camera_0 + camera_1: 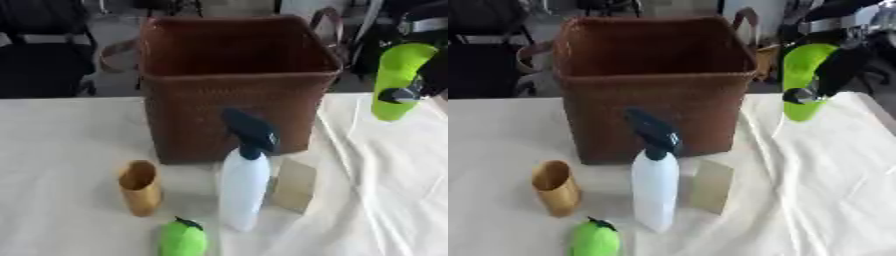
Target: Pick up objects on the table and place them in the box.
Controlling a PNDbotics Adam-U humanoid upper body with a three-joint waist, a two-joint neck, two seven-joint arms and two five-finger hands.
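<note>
Up at the right, the right hand (833,70) curls around a bright green cup (802,80), holding it in the air just beside the brown woven basket (232,95). On the bench (70,150) before the basket stand a white spray bottle (243,185), a tan cup (140,187), a beige block (293,185) and a green fruit (184,239).

Soft, even daylight; both views blurred, shadows faint.
</note>
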